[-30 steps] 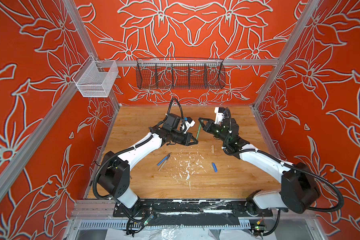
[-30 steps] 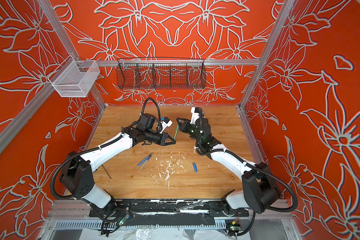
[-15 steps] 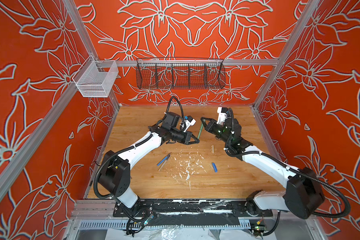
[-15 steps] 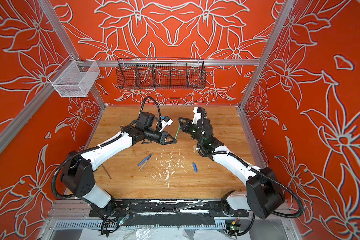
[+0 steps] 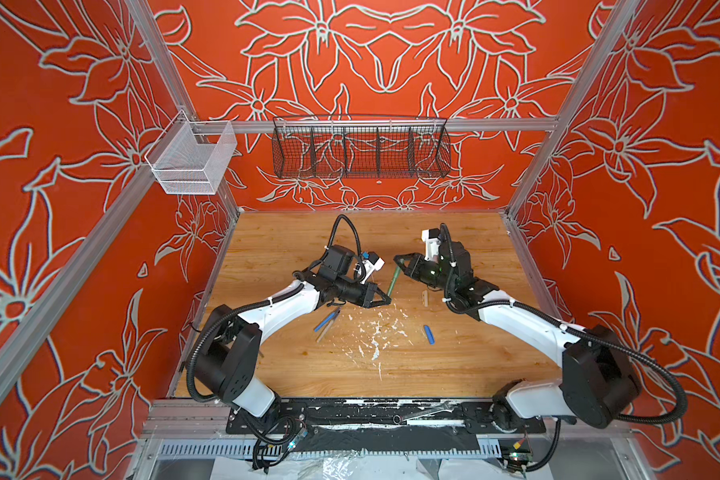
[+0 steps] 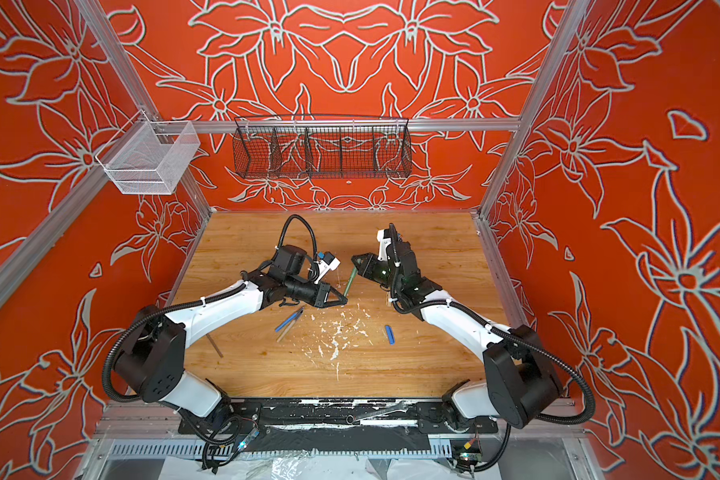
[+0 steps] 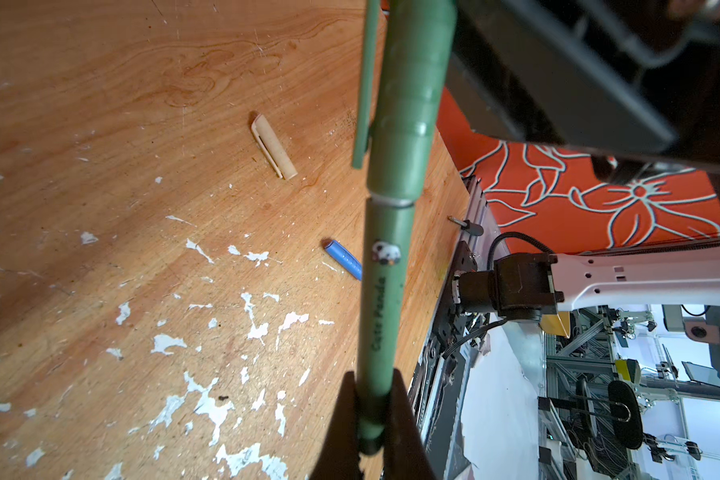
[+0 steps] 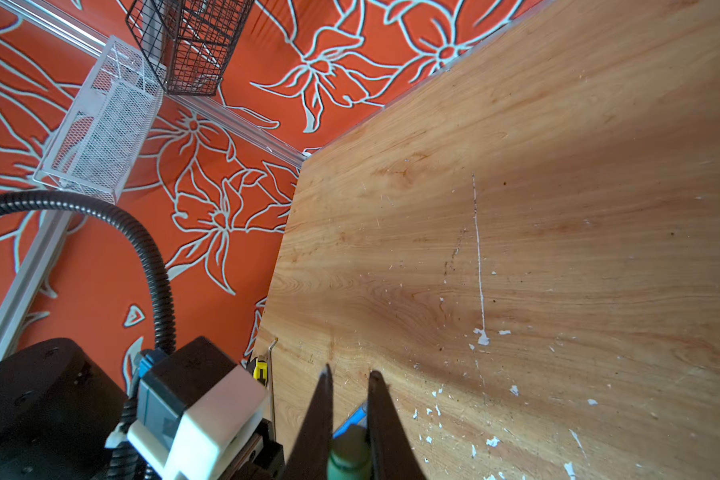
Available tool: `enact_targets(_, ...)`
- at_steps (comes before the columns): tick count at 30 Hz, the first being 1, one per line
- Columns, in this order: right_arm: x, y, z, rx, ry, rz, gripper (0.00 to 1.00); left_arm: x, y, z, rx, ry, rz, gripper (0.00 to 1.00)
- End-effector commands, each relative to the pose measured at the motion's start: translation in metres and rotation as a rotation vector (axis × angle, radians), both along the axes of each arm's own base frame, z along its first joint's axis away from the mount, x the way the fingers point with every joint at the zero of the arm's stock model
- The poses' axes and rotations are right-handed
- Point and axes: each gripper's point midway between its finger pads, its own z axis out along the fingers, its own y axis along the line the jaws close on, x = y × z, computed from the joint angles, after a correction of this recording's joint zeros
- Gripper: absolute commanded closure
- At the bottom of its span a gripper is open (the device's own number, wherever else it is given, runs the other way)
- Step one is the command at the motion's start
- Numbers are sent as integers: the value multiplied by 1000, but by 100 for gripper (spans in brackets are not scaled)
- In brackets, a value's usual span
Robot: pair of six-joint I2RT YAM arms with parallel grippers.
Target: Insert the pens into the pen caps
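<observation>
Aligning both axes matters: left claw pinches the green pen at mid-frame, right claw pinches its green cap. Press straight until seated.

Even, bright light filled both top views, shadows soft on the light wooden counter. Wrist views bowed at the borders; the close olive green pen cap looked soft.

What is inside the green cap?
The green pen goes into the green cap. The pen's front end is covered by the cap, so its tip cannot be seen, nor how deep it sits.
</observation>
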Motion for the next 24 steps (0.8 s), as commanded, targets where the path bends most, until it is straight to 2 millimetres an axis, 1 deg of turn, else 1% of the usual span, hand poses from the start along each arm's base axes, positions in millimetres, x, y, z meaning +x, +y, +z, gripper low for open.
enact_targets(1, -40, 13, -31, -16, 161, 146, 100, 40, 6, 43, -48, -184, 152, 86)
enact_targets(4, -37, 12, -31, -15, 156, 137, 100, 31, 4, 38, -40, -168, 140, 74)
enact_targets(7, -35, 11, -31, -18, 153, 129, 100, 27, 5, 29, -32, -147, 145, 59)
enact_targets(12, -30, 6, -31, -12, 152, 109, 100, 19, 7, 17, -17, -111, 142, 53)
enact_targets(16, -26, 1, -25, -7, 132, 92, 100, 2, 4, 6, 4, -78, 99, 50)
enact_targets(19, -23, 0, -20, -3, 117, 86, 100, -10, -1, -2, 16, -62, 59, 49)
enact_targets(24, -20, -1, -15, 2, 102, 82, 100, -22, -11, -4, -5, -48, 13, 49)
